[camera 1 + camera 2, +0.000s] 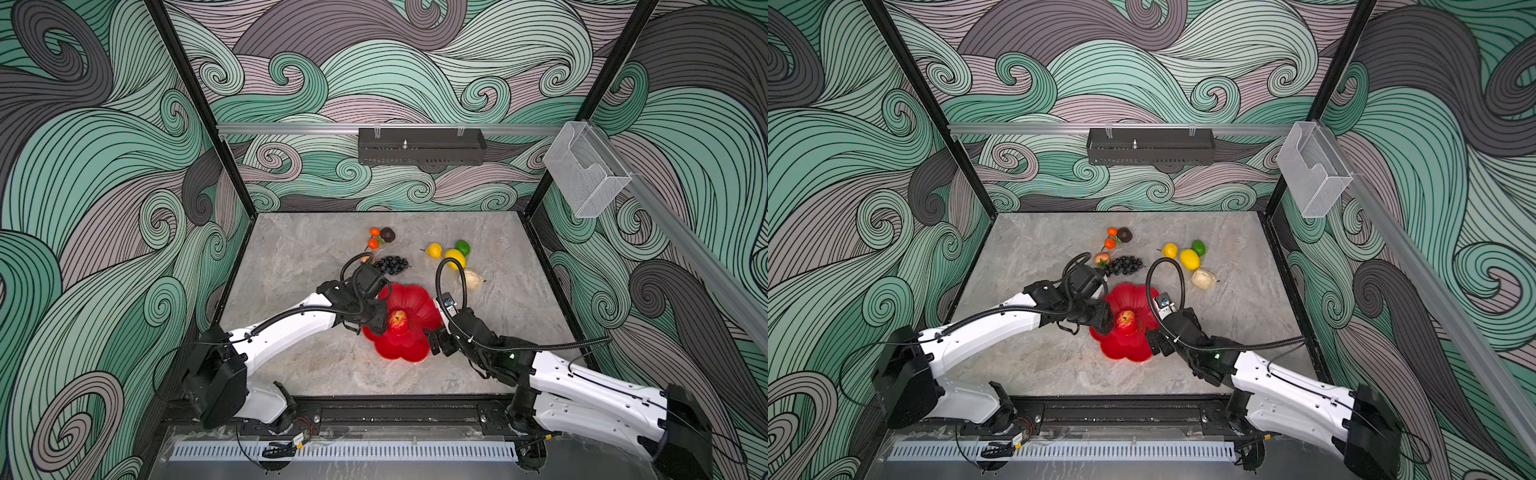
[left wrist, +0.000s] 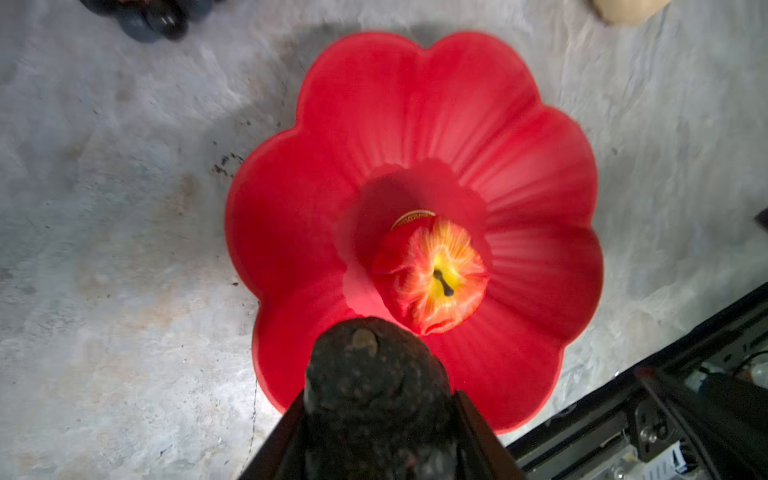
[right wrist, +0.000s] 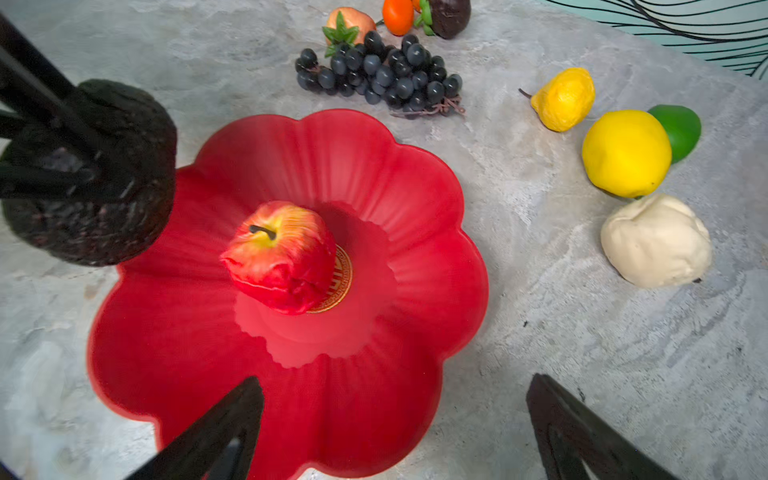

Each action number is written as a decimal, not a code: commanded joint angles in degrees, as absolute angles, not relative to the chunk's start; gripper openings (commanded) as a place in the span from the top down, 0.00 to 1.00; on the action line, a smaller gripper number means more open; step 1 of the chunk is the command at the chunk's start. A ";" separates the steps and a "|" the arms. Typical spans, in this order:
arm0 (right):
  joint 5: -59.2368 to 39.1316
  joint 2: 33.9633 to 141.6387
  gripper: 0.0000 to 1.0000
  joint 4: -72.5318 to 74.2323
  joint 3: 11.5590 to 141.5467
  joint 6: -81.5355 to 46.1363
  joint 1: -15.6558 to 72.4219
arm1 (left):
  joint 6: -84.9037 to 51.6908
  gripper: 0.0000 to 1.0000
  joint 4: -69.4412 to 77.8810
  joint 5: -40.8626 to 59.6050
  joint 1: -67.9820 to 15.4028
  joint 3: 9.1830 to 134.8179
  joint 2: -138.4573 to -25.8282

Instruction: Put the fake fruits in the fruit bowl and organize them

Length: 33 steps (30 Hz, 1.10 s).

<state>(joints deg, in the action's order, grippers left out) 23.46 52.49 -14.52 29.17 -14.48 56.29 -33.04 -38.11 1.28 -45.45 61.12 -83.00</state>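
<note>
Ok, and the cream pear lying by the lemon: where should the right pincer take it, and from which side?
Probably across its rounded belly, from straight above. The cream pear lies on its side on the table, with the lemon close behind it, so a sideways approach is crowded. Turn the open right pincer so it closes on the two flanks clear of the lemon.

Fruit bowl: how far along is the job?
Done: one red apple sits in the fruit bowl, at its centre. In hand: the left gripper holds a dark avocado above the bowl's edge; the right gripper is open and empty by the rim. Left on the table: grape bunch, tangerines, mangosteen, peach-like fruit, yellow pear, lemon, lime, cream pear.
</note>
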 commanded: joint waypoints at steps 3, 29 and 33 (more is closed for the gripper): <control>27.04 49.53 0.00 -12.11 28.10 -16.16 56.03 | -35.01 0.51 -44.47 -0.97 -45.53 66.16 -88.94; 25.24 48.53 0.00 -10.28 26.69 -16.48 55.18 | -38.23 0.52 -42.23 0.27 -45.44 70.82 -100.29; 24.96 48.85 0.00 -10.15 26.68 -16.52 55.01 | -38.32 0.52 -41.81 0.00 -45.48 71.63 -101.63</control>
